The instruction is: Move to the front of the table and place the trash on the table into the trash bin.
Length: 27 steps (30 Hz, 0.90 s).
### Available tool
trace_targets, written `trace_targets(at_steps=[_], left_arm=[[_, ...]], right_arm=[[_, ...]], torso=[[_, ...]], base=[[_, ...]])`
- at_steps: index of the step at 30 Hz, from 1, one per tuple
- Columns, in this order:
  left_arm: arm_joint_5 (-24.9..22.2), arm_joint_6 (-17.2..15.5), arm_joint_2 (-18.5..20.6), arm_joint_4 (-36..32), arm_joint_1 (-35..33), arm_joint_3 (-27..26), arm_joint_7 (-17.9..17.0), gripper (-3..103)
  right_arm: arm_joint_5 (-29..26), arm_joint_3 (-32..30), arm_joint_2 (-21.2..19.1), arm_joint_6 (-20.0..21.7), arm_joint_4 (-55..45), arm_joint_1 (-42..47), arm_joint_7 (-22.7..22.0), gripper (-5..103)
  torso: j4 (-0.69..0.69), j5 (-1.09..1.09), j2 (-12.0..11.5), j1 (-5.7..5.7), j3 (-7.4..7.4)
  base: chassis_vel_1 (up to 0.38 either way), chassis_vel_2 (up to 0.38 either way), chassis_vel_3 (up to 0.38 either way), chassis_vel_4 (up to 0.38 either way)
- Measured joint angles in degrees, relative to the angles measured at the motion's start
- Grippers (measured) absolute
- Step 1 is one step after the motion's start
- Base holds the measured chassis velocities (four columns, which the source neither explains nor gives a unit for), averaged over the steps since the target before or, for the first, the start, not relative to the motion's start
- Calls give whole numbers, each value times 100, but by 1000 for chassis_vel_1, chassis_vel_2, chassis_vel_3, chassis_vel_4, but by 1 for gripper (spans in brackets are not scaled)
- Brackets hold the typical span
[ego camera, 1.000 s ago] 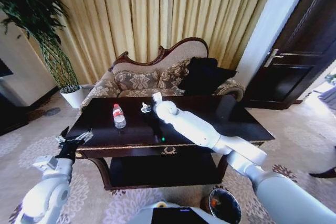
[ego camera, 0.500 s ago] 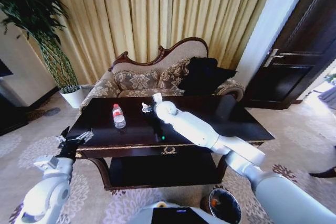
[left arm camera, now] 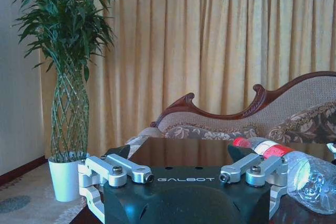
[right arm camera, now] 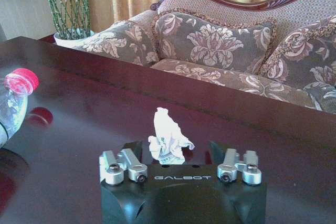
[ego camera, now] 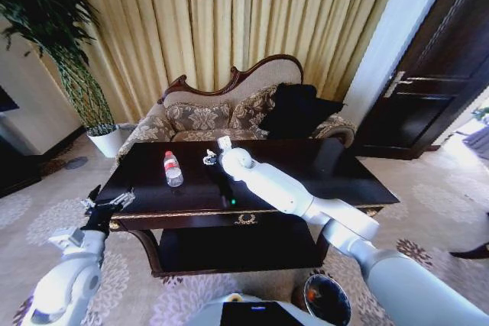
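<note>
The trash bin (ego camera: 327, 298) stands on the carpet nearest the robot, before the bench (ego camera: 321, 162). The left tool (ego camera: 105, 208) hangs open off the bench's left corner. On the benchtop the right tool (right arm camera: 175, 153) sits open around a crumpled white paper scrap (right arm camera: 167, 141). The clear bottle (ego camera: 173, 169) lies to its left.

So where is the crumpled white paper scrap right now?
In the head view the crumpled paper scrap lies on the dark table toward its far edge, right of the bottle; the right wrist view shows it between the right hand's open fingers.
</note>
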State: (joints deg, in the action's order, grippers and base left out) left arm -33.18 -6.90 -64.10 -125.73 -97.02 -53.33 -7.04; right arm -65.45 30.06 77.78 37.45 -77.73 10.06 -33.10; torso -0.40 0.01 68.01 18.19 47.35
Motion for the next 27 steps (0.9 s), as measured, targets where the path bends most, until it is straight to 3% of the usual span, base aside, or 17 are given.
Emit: trace_targets(at_steps=[2, 5, 6, 9, 13, 15, 18, 22, 27], left_arm=[[-1, 8, 9, 17, 0, -2, 2, 100], [-3, 24, 16, 42, 0, -15, 12, 100], [-3, 24, 16, 42, 0, -15, 12, 100], [-5, 35, 22, 53, -1, -15, 35, 100], [-10, 41, 29, 62, 13, -9, 42, 100], [-14, 46, 35, 70, 25, 5, 52, 100], [-17, 55, 35, 82, 25, 12, 68, 100], [-19, 72, 39, 110, 37, 25, 84, 100], [-69, 83, 97, 157, 114, 45, 85, 100]], right_arm=[[6, 0, -6, 0, 2, -1, 11, 65], [33, 2, -17, -7, 8, 4, 29, 48], [33, 2, -17, -7, 8, 4, 29, 48], [44, 14, -35, -29, -11, 17, 24, 33], [44, 21, -55, -37, -31, 18, 15, 27], [35, 22, -84, -52, -59, 18, 3, 10], [29, -4, -115, -100, -114, 22, -38, 2], [50, -171, -166, -187, -241, 36, -135, 1], [314, -545, -544, -478, -669, 74, -290, 0]], torso=[[0, 0, 0, 0, 0], [0, 0, 0, 0, 0], [0, 0, 0, 0, 0], [0, 0, 0, 0, 0], [0, 0, 0, 0, 0], [0, 0, 0, 0, 0], [0, 0, 0, 0, 0], [2, 0, 0, 0, 0], [2, 0, 0, 0, 0]], base=[[0, 0, 0, 0], [0, 0, 0, 0], [0, 0, 0, 0], [0, 0, 0, 0], [0, 0, 0, 0], [0, 0, 0, 0], [0, 0, 0, 0], [0, 0, 0, 0], [0, 0, 0, 0]])
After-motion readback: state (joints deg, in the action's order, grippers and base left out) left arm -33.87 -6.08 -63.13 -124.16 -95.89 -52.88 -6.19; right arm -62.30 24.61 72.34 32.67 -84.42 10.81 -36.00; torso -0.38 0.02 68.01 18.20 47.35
